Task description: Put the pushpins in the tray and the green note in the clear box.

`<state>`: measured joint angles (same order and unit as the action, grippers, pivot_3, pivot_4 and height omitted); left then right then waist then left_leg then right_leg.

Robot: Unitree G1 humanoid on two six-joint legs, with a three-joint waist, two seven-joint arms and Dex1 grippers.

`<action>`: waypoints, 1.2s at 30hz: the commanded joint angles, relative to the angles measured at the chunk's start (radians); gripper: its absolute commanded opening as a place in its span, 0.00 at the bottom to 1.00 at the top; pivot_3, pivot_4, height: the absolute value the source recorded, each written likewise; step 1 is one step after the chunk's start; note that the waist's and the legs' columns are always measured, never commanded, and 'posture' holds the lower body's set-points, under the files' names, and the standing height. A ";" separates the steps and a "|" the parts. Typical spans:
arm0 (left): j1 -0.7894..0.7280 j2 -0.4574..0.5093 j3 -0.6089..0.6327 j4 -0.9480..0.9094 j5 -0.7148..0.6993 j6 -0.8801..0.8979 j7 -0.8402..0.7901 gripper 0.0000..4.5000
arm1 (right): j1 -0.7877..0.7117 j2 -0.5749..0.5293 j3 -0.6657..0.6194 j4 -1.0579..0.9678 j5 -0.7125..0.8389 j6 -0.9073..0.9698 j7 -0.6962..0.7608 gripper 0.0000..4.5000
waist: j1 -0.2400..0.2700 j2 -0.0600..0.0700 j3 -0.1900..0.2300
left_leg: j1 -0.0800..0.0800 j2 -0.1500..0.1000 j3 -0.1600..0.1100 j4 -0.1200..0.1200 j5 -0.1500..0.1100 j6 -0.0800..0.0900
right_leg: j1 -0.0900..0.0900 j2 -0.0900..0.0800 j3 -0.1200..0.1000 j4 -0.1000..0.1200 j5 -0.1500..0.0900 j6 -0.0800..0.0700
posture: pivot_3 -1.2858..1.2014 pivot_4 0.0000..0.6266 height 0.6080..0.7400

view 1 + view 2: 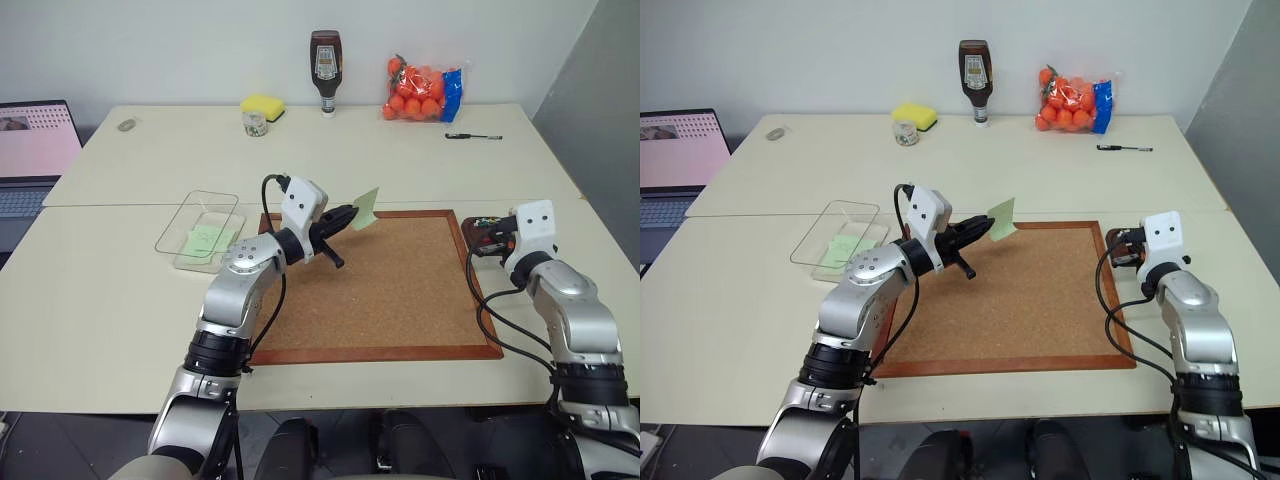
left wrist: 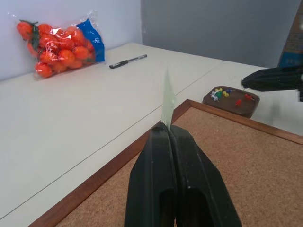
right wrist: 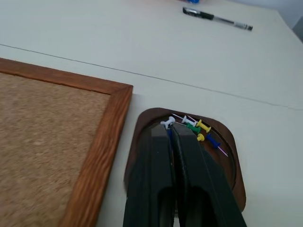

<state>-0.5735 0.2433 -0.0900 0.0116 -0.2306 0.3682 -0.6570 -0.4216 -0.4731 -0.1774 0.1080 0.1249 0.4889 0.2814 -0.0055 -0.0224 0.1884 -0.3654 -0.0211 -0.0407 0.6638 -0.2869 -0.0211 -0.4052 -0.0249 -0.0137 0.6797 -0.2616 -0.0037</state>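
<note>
My left gripper (image 1: 349, 214) is shut on one edge of the green note (image 1: 366, 209) and holds it upright above the far left part of the corkboard. Further left on the table stands the clear box (image 1: 213, 196), with another pale green slip (image 1: 208, 240) lying inside. My right gripper (image 3: 170, 126) is shut, its tips low over the dark brown tray (image 3: 228, 176) beside the corkboard's far right corner. Several pushpins (image 3: 199, 129) in white, green, yellow and blue lie in the tray just past the tips. Whether a pin is pinched I cannot tell.
The wood-framed corkboard (image 1: 390, 290) lies in the middle of the table. Along the far side are a black pen (image 1: 473, 136), a bag of oranges (image 1: 422, 90), a sauce bottle (image 1: 325, 70), a yellow sponge (image 1: 263, 104) and a small jar (image 1: 255, 122). A laptop (image 1: 30, 150) sits at far left.
</note>
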 commanded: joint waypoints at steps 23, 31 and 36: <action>-0.020 0.042 0.067 -0.087 0.001 0.018 0.094 0.00 | 0.045 -0.010 -0.034 -0.181 0.101 -0.113 0.106 0.46 | 0.000 0.000 0.000 | 0.000 0.000 0.001 0.000 0.000 0.000 | 0.000 0.000 0.001 -0.001 0.000 0.000 | 0.52 0.24 1.00; 0.061 0.112 0.213 -0.227 0.110 0.103 0.356 0.00 | 0.000 -0.025 0.183 -0.402 0.252 0.035 0.384 0.46 | -0.010 0.000 0.000 | 0.000 0.002 0.000 -0.001 0.000 0.000 | 0.000 0.001 0.000 0.000 -0.002 0.005 | 0.52 0.24 1.00; 0.116 0.146 0.312 -0.311 0.177 0.202 0.501 0.00 | -0.175 -0.003 0.335 -0.331 0.256 0.034 0.546 0.46 | -0.023 -0.001 0.000 | 0.001 0.002 -0.002 0.000 0.000 0.000 | -0.001 0.002 -0.001 0.000 -0.001 0.005 | 0.52 0.24 1.00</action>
<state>-0.4587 0.3735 0.1830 -0.2352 -0.0768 0.5459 -0.2029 -0.5557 -0.4722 0.1263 -0.2314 0.3762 0.5373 0.7671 -0.0284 -0.0230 0.1889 -0.3650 -0.0190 -0.0441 0.6637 -0.2870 -0.0211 -0.4060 -0.0233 -0.0160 0.6799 -0.2628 0.0015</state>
